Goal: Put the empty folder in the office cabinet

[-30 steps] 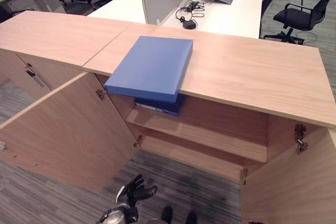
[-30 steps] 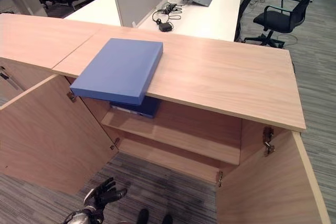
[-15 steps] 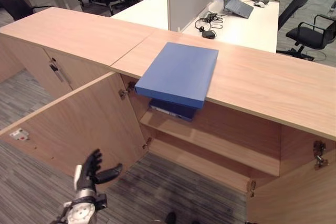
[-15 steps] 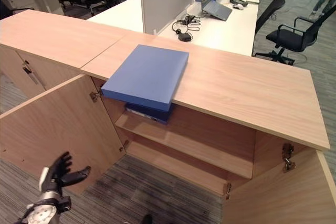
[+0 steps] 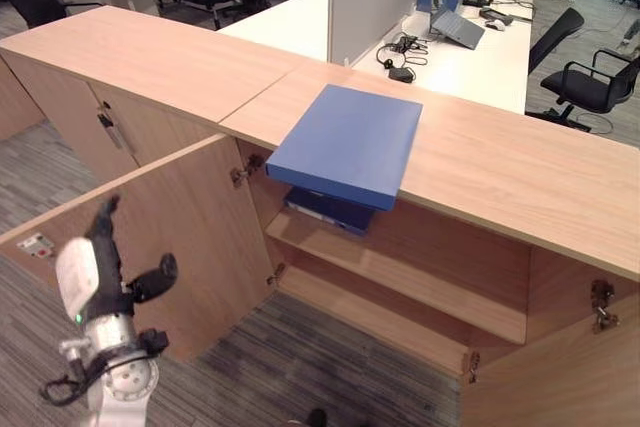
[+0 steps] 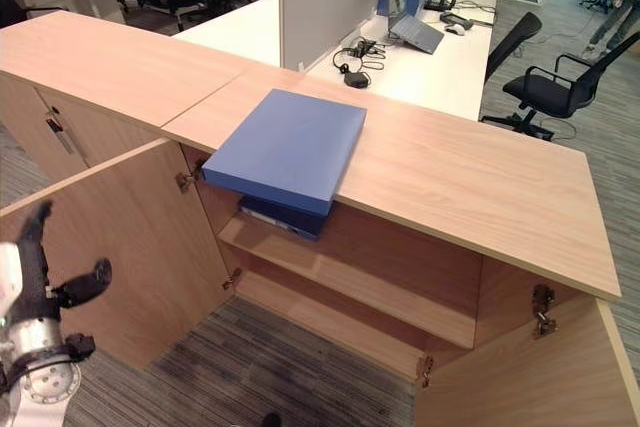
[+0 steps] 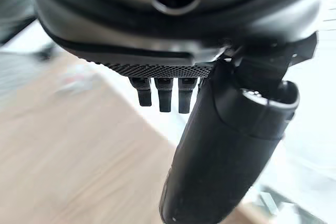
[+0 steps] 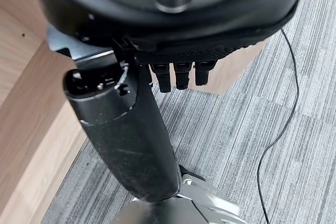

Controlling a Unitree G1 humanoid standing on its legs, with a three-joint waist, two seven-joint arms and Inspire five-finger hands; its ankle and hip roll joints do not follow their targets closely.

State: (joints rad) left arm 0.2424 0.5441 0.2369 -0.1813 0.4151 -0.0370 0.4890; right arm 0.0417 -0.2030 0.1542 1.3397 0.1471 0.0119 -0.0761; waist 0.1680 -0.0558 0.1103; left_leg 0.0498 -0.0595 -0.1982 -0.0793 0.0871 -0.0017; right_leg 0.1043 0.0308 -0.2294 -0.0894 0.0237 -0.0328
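Flat blue rectangular folder [image 5: 346, 141] overhangs the near edge of the open wooden office cabinet [image 5: 470, 162]. Left hand [image 5: 100, 265], fingers relaxed, empty; right hand [image 8: 131, 129] likewise. Best grasped at the overhang.

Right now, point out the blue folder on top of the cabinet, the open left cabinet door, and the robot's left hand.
blue folder [image 5: 345, 142], left eye view, middle of its top cover.
left cabinet door [image 5: 190, 217], left eye view, inner wooden face.
left hand [image 5: 100, 282], left eye view, back of the hand.
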